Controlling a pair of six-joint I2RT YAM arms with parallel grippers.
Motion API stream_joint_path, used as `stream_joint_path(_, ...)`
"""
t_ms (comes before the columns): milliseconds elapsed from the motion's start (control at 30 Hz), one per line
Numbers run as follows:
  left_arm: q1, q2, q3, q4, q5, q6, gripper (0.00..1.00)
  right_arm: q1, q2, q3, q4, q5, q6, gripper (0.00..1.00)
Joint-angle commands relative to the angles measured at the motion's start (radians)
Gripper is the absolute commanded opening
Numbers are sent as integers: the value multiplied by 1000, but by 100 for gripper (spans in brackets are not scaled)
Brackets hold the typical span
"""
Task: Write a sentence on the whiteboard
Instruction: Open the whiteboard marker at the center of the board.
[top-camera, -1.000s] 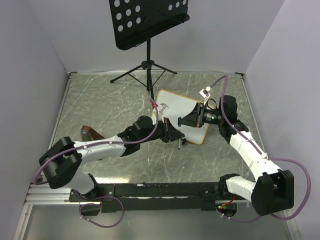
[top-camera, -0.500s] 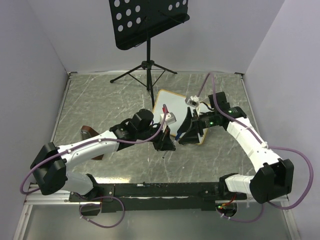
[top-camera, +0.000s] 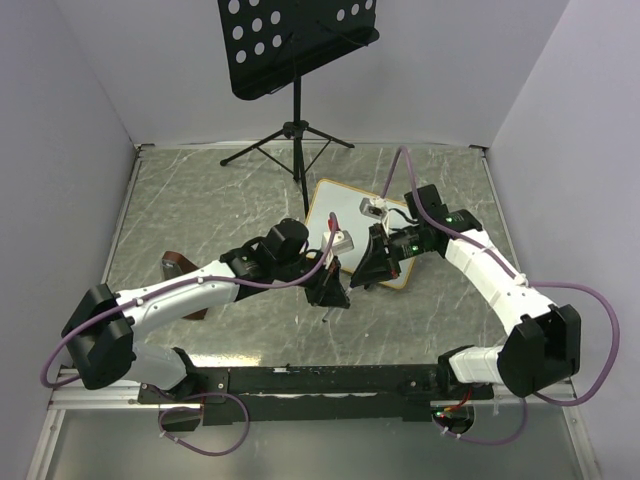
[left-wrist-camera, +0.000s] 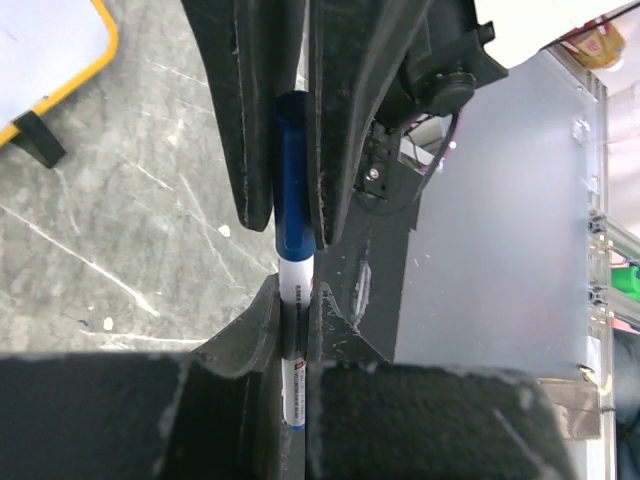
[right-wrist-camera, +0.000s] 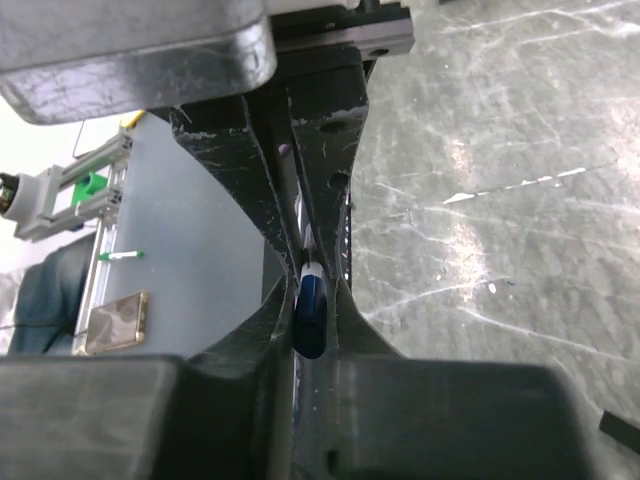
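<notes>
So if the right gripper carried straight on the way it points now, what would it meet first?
The left gripper: its black fingers stand directly ahead of the right gripper, nearly tip to tip, both clamped on the same white marker with a blue cap. Nothing else shows between them.

**Both jaws clamped, nose to nose**

The left arm is laid out low from its base at the near left and stretched rightward to mid-scene. Its wrist is bent over so that the left gripper is pointed steeply down. Its jaws are pressed tight on the white barrel of a marker.

The right arm is raised from its base at the near right and folded at the elbow. Its forearm is angled leftward, and the right gripper is aimed straight at the left one, tip against tip. The right jaws are closed around the marker's blue cap. In each wrist view the opposite gripper's fingers are seen dead ahead, in line.
</notes>
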Motion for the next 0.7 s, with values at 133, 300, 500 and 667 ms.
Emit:
stream_joint_path(133,72,-104,-53,177,-14,-134,62,-17,5,90,-32,-100,-10,0)
stream_joint_path(300,236,-425,-310,546,-95,-412,97,-134,35,222,-93,-211,25,0)
stream_joint_path(500,283,-616,-495,785,-339,-646,97,-157,-36,157,548,-233,608,0)
stream_joint_path(667,283,-514,-489,1056,-280,-797,95,-145,-74,-44,1559,-180,1569,0)
